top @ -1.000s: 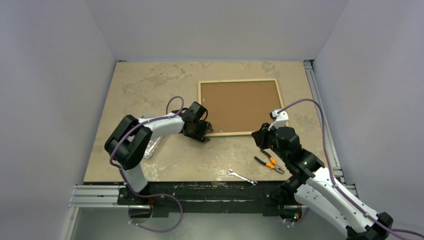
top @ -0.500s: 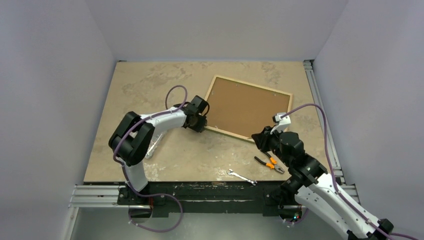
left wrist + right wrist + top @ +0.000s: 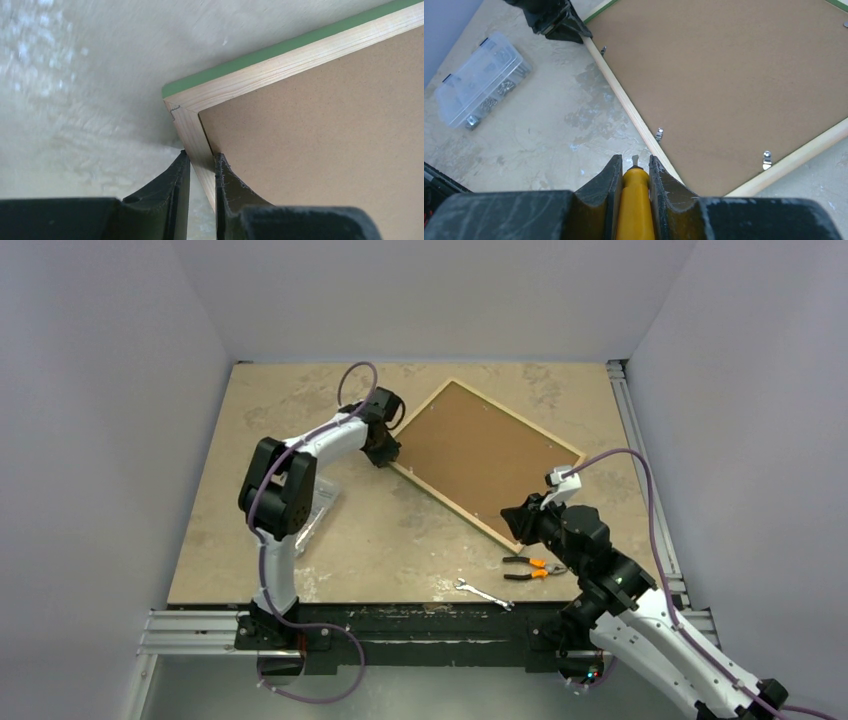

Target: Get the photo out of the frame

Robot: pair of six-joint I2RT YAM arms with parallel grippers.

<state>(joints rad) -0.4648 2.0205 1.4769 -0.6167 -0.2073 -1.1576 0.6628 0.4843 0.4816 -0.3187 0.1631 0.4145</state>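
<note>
frame (image 3: 300, 63) face-down, skewed on desk (image 3: 300, 410); photo (image 3: 487, 462) inside, brown back up | clips (image 3: 766, 159) seemingly unturned | left jaws clamped on frame rail by corner | right jaws clamped on yellow screwdriver (image 3: 635, 200) | risk: tip skids off clip, gouging photo; frame pivots

Frame (image 3: 487, 457) on table (image 3: 290, 405); pliers (image 3: 530, 566) and wrench (image 3: 485, 593) lie before it

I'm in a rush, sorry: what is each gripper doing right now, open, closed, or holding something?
Left gripper: closed on the frame, pinching its wooden rail near a corner.
Right gripper: closed on a yellow-handled tool.
</note>
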